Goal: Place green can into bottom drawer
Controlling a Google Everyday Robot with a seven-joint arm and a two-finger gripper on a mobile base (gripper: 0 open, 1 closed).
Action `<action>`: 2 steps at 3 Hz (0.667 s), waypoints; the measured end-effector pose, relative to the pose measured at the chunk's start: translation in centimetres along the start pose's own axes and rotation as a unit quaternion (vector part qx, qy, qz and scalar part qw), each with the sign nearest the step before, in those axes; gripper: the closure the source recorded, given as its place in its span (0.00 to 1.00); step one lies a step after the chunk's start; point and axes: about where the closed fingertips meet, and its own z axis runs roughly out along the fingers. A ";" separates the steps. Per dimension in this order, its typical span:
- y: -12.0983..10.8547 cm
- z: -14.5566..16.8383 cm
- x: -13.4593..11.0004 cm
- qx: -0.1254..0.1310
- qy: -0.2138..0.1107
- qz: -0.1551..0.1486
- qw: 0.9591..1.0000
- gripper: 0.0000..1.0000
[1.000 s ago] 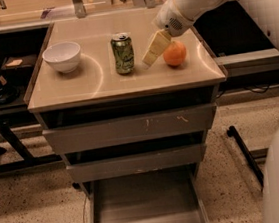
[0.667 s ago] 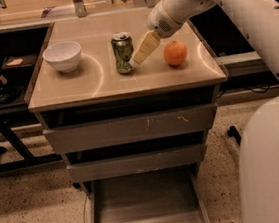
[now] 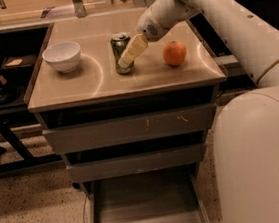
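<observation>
No text, label, brand or number can be read anywhere, not even on the green can (image 3: 118,49), whose markings are only pale swirls, with the gripper (image 3: 131,52) at its right, near side.

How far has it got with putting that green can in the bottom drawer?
The bottom drawer is already pulled out. The gripper is right at the green can, which stands upright on the cabinet top, not yet lifted. Left: grip it, carry it down, set it in the drawer.
</observation>
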 end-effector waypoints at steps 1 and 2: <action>0.0 0.0 0.0 0.000 0.000 0.000 1.000 0.00; 1.0 0.5 -0.8 -0.008 -0.005 -0.019 1.000 0.00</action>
